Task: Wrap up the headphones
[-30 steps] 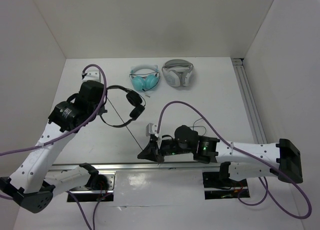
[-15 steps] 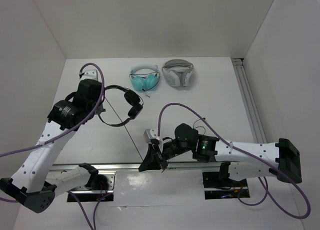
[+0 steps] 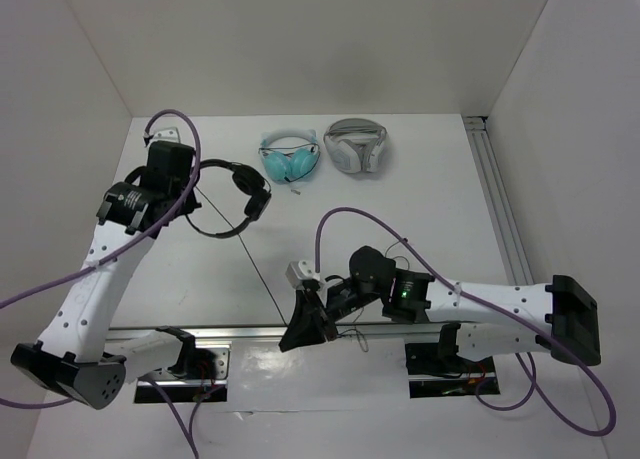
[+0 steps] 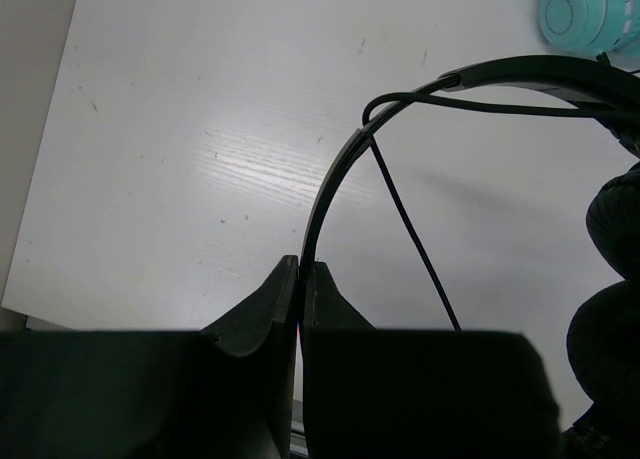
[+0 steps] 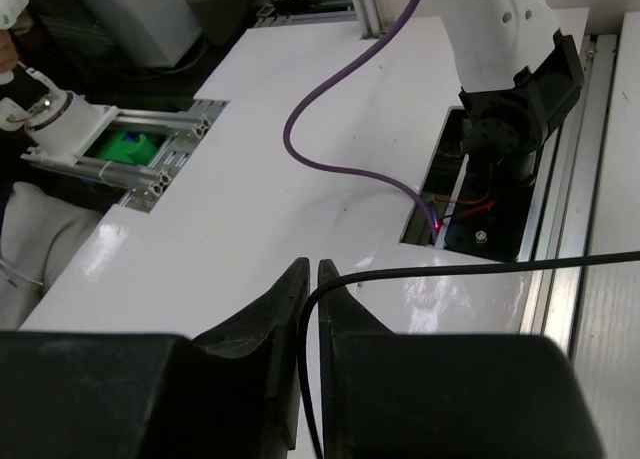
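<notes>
The black headphones (image 3: 247, 189) hang in my left gripper (image 3: 183, 186) at the back left of the table. In the left wrist view the gripper (image 4: 300, 264) is shut on the thin headband (image 4: 335, 169), with the earpads (image 4: 610, 279) at the right. The thin black cable (image 3: 243, 251) runs taut and diagonally down to my right gripper (image 3: 298, 336) at the near edge. In the right wrist view that gripper (image 5: 312, 266) is shut on the cable (image 5: 450, 270), which leaves to the right.
Teal headphones (image 3: 289, 159) and white-grey headphones (image 3: 355, 145) lie at the back middle of the table. An aluminium rail (image 3: 500, 209) runs along the right side. The arm bases and mount plates line the near edge.
My left gripper has moved back and to the left with the headphones. My right gripper has swung toward the near edge with the cable, drawing it tighter.
</notes>
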Robot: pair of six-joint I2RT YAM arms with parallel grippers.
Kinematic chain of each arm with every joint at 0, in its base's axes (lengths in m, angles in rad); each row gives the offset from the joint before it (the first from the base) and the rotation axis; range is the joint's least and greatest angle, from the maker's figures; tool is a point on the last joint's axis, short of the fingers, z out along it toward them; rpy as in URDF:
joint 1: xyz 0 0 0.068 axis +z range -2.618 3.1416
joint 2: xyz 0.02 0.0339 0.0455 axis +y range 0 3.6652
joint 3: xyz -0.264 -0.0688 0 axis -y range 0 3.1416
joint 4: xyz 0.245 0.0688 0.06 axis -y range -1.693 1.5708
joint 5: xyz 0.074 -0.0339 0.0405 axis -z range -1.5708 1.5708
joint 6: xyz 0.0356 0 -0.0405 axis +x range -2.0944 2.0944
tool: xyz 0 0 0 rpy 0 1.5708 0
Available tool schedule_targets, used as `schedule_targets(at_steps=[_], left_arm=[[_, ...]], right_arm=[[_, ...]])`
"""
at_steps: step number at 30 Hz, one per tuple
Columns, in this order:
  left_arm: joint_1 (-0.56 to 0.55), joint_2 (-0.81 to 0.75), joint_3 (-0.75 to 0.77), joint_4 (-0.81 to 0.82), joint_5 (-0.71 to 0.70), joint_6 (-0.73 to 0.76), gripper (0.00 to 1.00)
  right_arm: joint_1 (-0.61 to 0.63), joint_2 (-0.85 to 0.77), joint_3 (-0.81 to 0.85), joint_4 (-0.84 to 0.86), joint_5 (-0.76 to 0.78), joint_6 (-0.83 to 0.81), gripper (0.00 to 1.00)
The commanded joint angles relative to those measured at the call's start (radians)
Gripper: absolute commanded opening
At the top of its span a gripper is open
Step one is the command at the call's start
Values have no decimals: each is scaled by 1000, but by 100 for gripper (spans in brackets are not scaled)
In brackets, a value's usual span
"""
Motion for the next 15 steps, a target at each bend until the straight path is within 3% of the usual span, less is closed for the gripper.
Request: schedule_targets(at_steps=[1, 7, 10, 15], left_arm=[[41, 29, 68, 82, 32, -2, 0], [52, 58, 77, 92, 22, 8, 0], [52, 58, 68, 102, 22, 8, 0], [52, 58, 42, 123, 59, 32, 0]], right_arm=[[-3, -44, -3, -7, -3, -9, 15], [-3, -90, 20, -138, 97, -66, 13], [-3, -100, 31, -204, 160, -90, 0], [-3, -141, 40, -269, 399, -124, 0]])
